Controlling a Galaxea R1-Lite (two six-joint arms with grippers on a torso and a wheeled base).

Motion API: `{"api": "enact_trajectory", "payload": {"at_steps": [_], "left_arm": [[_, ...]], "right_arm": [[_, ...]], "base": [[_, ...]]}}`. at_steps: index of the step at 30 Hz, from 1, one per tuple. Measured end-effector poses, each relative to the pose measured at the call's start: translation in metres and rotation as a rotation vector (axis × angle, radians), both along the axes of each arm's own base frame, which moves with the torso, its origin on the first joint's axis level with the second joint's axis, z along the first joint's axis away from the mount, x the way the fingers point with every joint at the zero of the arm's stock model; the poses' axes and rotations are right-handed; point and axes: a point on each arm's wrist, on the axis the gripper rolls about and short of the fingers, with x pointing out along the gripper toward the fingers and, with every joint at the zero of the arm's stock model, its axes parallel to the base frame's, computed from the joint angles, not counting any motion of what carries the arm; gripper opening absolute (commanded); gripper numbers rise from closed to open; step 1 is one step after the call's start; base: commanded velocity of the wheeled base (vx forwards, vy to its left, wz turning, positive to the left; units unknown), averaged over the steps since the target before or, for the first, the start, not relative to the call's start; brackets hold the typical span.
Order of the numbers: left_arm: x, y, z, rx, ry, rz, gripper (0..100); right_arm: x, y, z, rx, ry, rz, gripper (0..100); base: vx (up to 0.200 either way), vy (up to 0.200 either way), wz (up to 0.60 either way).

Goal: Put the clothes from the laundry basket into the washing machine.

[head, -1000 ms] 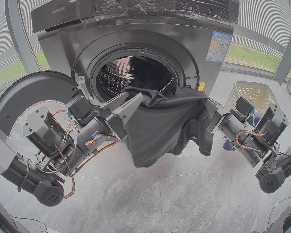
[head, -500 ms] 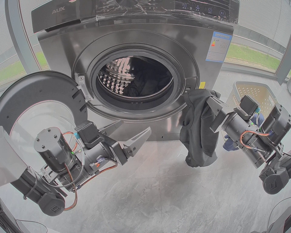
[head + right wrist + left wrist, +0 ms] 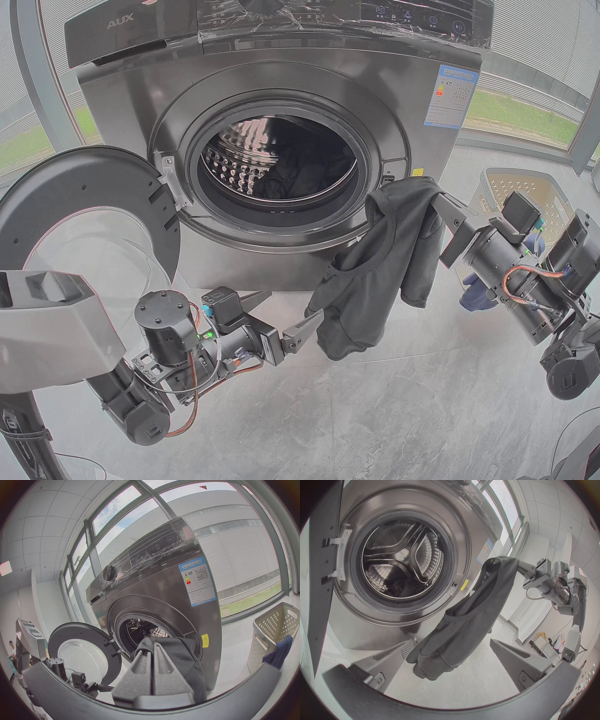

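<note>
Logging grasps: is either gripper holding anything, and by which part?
The right gripper pinches the dark garment by its upper end; the left gripper is open.

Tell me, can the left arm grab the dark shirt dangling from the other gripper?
Probably yes: the left gripper is open, right beside the hanging lower end of the dark shirt, with nothing between. The right gripper pinches its top.

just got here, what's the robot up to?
The right gripper is shut on a dark garment, holding it up just right of the washer's open drum. The left gripper is open, low, by the garment's hanging end. Dark clothes already lie in the drum; a blue item hangs over the basket's rim.
</note>
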Motion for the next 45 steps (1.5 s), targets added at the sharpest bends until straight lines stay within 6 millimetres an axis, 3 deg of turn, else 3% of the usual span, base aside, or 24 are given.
{"api": "enact_trajectory", "payload": {"at_steps": [12,32,45], "left_arm": [[0.023,-0.014,-0.028,0.025,0.032,0.005,100],[0.064,-0.042,-0.053,-0.007,-0.007,0.001,100],[0.080,-0.060,-0.066,-0.020,-0.031,-0.010,100]], "right_arm": [[-0.002,0.003,0.003,0.007,-0.009,0.015,0],[-0.005,0.007,0.001,0.004,-0.001,0.026,0],[-0.007,0.010,0.000,0.005,0.001,0.036,0]], "base": [[0.000,0.000,0.00],[0.000,0.000,0.00],[0.000,0.000,0.00]]}}
